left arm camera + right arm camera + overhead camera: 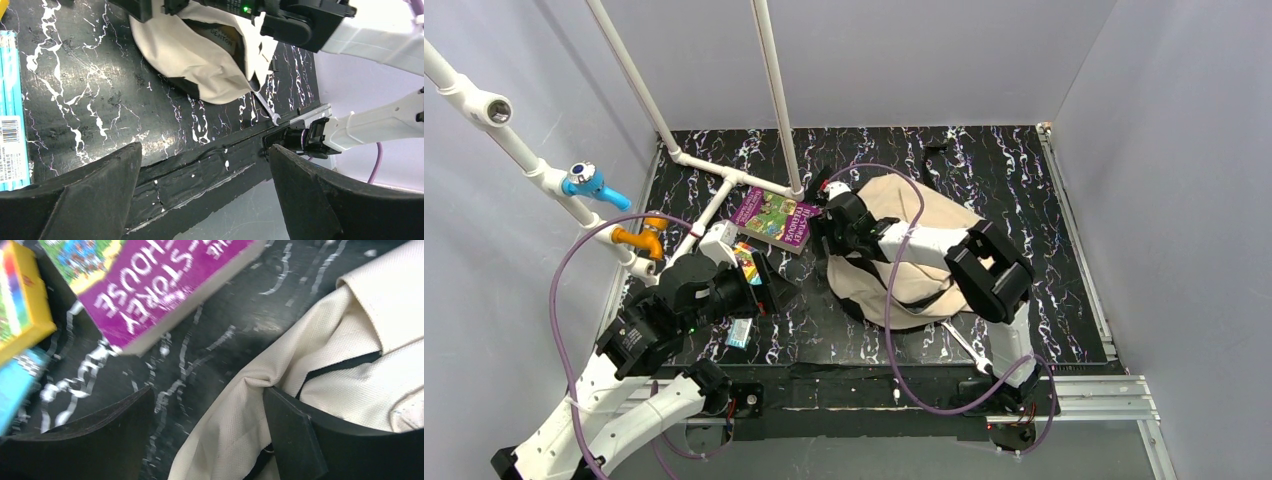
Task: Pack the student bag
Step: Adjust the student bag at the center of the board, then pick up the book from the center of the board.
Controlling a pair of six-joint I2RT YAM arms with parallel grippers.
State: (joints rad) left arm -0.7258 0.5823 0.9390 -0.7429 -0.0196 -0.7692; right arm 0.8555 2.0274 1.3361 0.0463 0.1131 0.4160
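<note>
Nearest me, along the bottom of the top view, the table's near edge [864, 372] runs above both arm bases. The left gripper [205, 195] sits at the lower left of the mat with its jaws spread wide and nothing between them (through the gap I see only bare marbled mat and the taped lip). A blue box [739, 333] lies just beside it, close to the edge, and a yellow box [747, 262] sits a little higher up.

At lower centre-right a wrench [967, 346] lies just off the bag's near corner. The student bag [914, 255] lies slumped at centre right, with open mat on its right out to the side rail [1079, 250].

The right gripper [200, 440] is at the bag's left border. Its jaws are wide open, and a fold of beige fabric lies between them, touching one finger [295, 435] but not pinched.

Beyond, a purple book [774, 218] lies just left of the bag, its far edge by the white pipe frame [724, 180].
</note>
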